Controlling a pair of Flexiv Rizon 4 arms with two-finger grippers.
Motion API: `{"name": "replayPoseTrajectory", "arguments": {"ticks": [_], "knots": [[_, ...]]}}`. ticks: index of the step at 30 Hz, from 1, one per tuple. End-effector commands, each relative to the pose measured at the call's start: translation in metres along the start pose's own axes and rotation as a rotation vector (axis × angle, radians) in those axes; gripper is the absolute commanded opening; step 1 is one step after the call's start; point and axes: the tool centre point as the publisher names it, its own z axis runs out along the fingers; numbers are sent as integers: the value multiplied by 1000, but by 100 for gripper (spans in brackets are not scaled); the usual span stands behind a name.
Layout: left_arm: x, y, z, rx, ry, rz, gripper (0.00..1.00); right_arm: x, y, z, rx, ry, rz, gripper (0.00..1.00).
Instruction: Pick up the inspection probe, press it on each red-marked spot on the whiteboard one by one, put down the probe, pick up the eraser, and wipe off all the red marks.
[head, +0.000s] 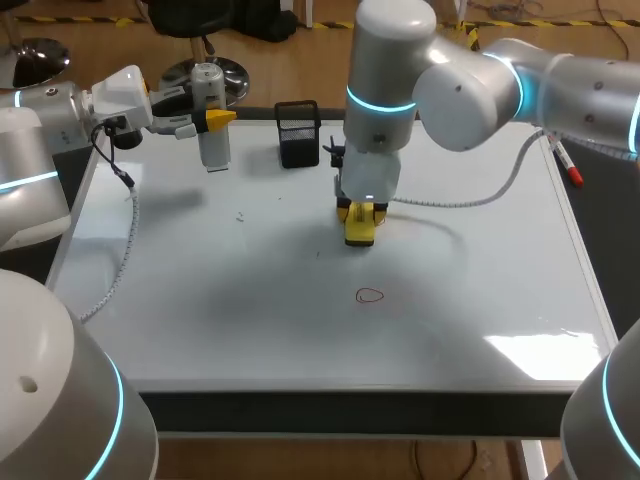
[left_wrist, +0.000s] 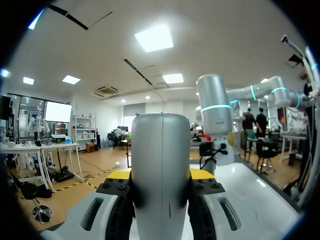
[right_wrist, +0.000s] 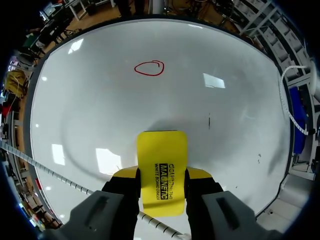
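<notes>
Wondering where the probe is?
Reply: left tool is clamped on it, over the whiteboard near its far left corner; right tool grips the yellow eraser mid-board, red mark just ahead of it.

Light: bright and even, pouring down from overhead onto the whiteboard.
Glare: big white patch at the whiteboard's near right corner, with smaller bright spots in the right wrist view.
Shadows: soft grey pool just ahead of the eraser clamped in the right jaws, and a fainter one below the left arm.
Probe: inspection probe pale in front, dark where the left jaws clamp it.
Edges: the whiteboard's rim bows hard in the right wrist view.
</notes>
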Motion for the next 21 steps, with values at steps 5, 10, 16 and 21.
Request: {"name": "replayPoseTrajectory", "arguments": {"ticks": [5, 10, 16, 21], "knots": [[0, -1, 1, 1, -1, 1, 0, 1, -2, 5, -7, 5, -5, 0], [0, -1, 1, 1, -1, 1, 0, 5, 0, 8, -15, 5, -2, 0], [0, -1, 1, 1, -1, 1, 0, 10, 2, 14, -23, 8, 0, 0], [0, -1, 1, 1, -1, 1, 0, 15, 2, 15, -28, 13, 3, 0]]}}
